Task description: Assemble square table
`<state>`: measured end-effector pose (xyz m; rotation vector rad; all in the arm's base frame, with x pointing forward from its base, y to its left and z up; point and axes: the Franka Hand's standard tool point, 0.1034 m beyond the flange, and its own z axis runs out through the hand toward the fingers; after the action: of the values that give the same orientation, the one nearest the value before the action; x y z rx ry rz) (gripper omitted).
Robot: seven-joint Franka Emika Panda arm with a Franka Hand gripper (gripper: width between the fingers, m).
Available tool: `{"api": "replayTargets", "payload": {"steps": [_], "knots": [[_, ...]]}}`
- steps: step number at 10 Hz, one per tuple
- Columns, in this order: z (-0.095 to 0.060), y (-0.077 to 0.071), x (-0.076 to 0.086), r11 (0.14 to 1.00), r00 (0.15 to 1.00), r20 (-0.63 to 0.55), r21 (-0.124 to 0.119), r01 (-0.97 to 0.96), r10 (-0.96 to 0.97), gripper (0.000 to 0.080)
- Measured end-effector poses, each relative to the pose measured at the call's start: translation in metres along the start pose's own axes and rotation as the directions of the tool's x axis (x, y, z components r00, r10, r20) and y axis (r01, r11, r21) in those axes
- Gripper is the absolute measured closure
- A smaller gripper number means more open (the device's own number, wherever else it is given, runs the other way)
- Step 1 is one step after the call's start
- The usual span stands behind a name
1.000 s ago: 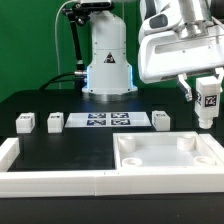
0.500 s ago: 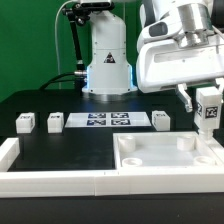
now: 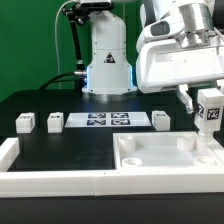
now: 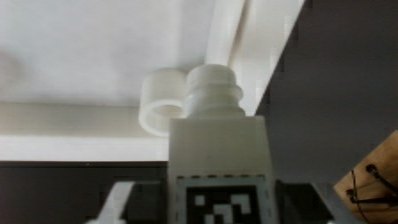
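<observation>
The arm hangs in from the exterior view's right, its claw [image 3: 206,100] clamped on one upright white leg [image 3: 209,110] just above the far corner of the square panel [image 3: 160,160]. The leg's black-and-white tag carries a pattern, not legible writing. The white panel lies rimmed side up on the black tabletop [image 3: 70,142], with three loose legs [image 3: 24,122] [image 3: 55,122] [image 3: 162,119] in a row behind it.

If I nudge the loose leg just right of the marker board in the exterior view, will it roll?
Probably not: that leg looks blocky and flat-sided, so it should slide. It seems rigid plastic, likely light, so it may skid easily.
</observation>
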<state>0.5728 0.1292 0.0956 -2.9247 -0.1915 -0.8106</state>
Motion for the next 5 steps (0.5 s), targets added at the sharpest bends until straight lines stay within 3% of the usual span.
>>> {"api": "replayTargets", "payload": {"steps": [3, 5], "knots": [[0.012, 0.019, 0.013, 1.000, 1.000, -0.005, -0.013, 0.021, -0.021, 0.0511], [0.016, 0.022, 0.022, 1.000, 1.000, -0.006, -0.011, 0.019, -0.019, 0.0511]]}}
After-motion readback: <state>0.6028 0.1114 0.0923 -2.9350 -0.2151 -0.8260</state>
